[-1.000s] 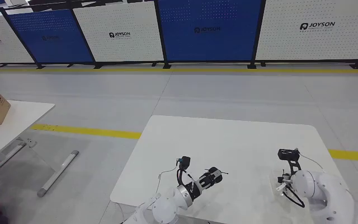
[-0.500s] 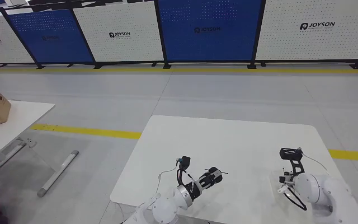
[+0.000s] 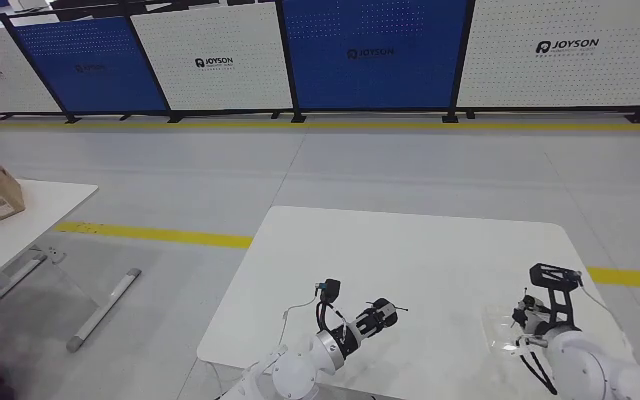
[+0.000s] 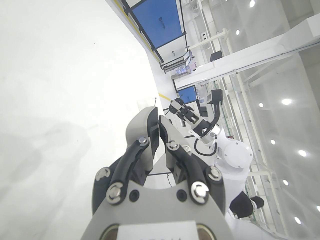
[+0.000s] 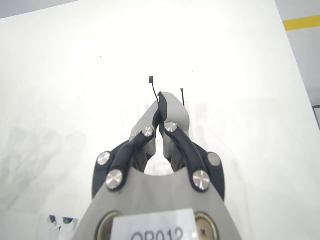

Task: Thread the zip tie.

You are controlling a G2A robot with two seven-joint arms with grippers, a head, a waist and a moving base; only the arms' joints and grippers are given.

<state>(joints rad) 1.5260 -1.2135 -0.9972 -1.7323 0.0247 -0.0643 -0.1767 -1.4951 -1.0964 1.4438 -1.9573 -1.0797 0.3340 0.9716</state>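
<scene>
White table [image 5: 75, 51] under zip tie [image 5: 151, 79], pegboard partitions [image 3: 375, 50]

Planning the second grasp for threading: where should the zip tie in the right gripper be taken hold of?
Probably the short curved strap of the zip tie just below its square head, which sticks out past the shut jaws of the right gripper. Come from beyond the head, jaws across the strap.
</scene>
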